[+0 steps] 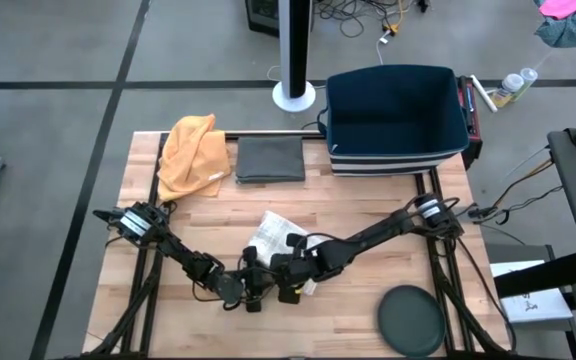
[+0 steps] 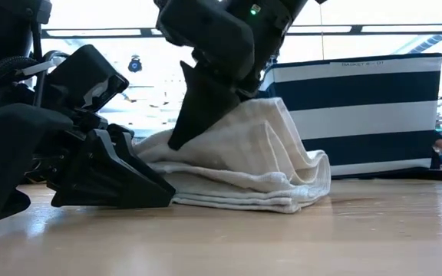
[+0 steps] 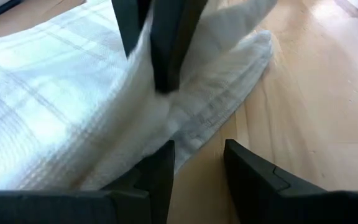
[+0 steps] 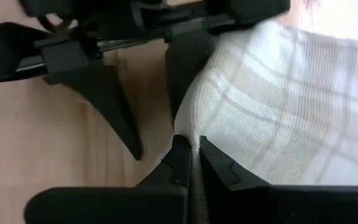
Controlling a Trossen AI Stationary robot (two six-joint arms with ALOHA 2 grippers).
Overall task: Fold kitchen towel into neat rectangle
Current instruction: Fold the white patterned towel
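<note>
The white checked kitchen towel (image 1: 271,232) lies bunched in several layers on the wooden table, also in the low view (image 2: 252,165). My right gripper (image 4: 191,155) is shut on a raised part of it, at the towel's near end (image 1: 290,283). My left gripper (image 3: 197,168) lies low over the table just left of it (image 1: 252,296). It is open, with its fingers pointing at the towel's near edge. One finger (image 3: 160,177) stands right at that edge. My right gripper pinches a raised fold of the towel (image 4: 205,134) between its two fingers, near the towel's near edge. The fingers (image 2: 198,107) slant down from above. The held fold stands up as a ridge, and the other layers (image 2: 236,195) lie on the table. My left gripper: one finger is at the towel's edge (image 3: 188,140); I cannot tell whether it touches.
An orange cloth (image 1: 193,152) and a folded grey cloth (image 1: 270,158) lie at the far edge. A navy striped bin (image 1: 396,118) stands at the far right. A dark round plate (image 1: 411,318) sits at the near right.
</note>
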